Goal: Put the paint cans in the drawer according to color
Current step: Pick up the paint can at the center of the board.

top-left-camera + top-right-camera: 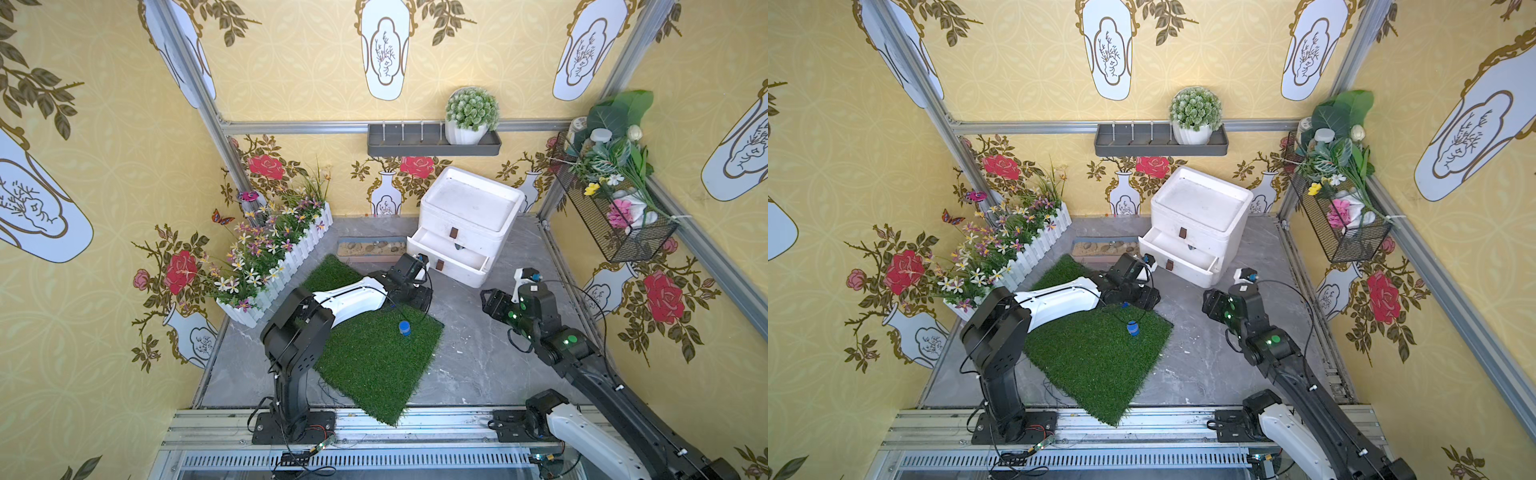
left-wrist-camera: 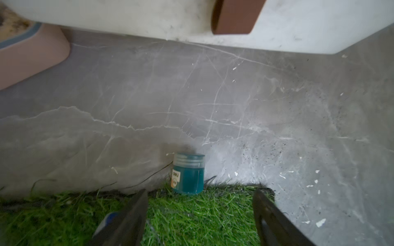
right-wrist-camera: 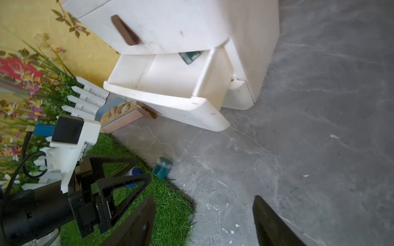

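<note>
The white drawer chest [image 1: 469, 208] stands at the back, its bottom drawer [image 1: 451, 254] pulled out. A dark teal-green paint can [image 3: 189, 56] lies at the back of that drawer. A teal paint can [image 2: 188, 174] lies on its side at the grass mat's edge, just ahead of my left gripper [image 2: 201, 192], which is open and empty. The left arm hides this can in both top views. A blue paint can [image 1: 404, 328] stands on the mat. A blue can [image 3: 133, 172] also shows behind the left fingers [image 3: 147, 177]. My right gripper [image 3: 204, 199] is open and empty above the floor right of the mat.
The green grass mat [image 1: 374, 365] lies on the grey marble floor [image 1: 478, 353]. A tan tray of sand and pebbles [image 1: 370, 249] sits left of the chest. A white picket flower box [image 1: 286, 259] lines the left side. A wire basket [image 1: 615, 224] juts from the right wall.
</note>
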